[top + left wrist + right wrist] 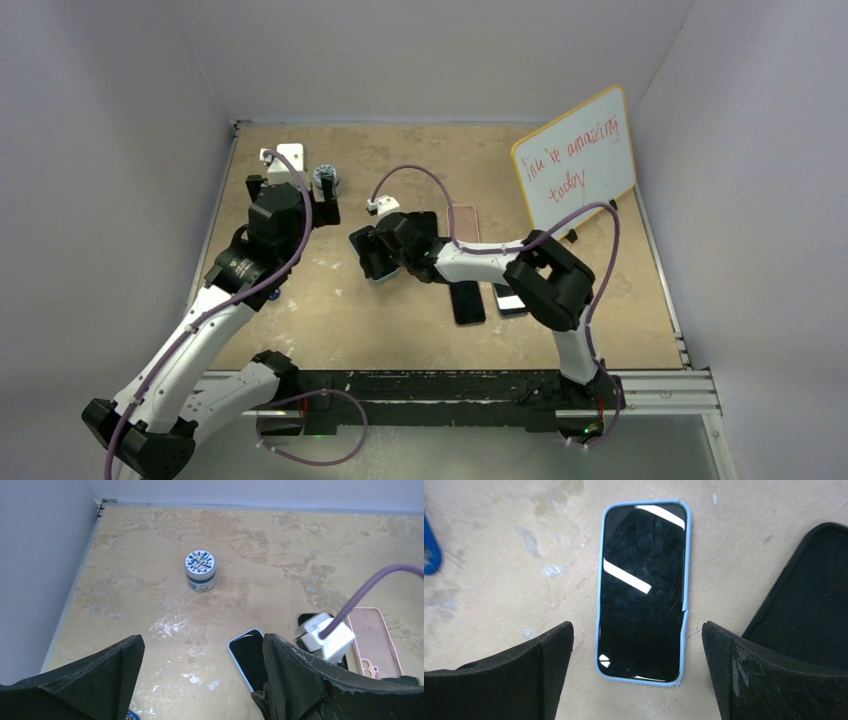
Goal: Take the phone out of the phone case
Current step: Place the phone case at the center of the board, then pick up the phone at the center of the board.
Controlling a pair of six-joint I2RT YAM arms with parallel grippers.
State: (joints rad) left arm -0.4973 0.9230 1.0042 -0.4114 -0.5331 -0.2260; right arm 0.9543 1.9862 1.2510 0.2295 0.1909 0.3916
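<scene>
Phone point(642, 590) likely slick, rigid, snug in soft case point(598, 605) on desk point(499, 580); right pincer point(636, 625) spread above; pinch long edges.

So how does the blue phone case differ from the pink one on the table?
The blue case holds a phone, dark screen up; the pink case is empty, its inner face and camera cutout showing. The blue case lies between the open fingers of the right hand; the pink case lies outside them. Both lie flat on the table.
</scene>
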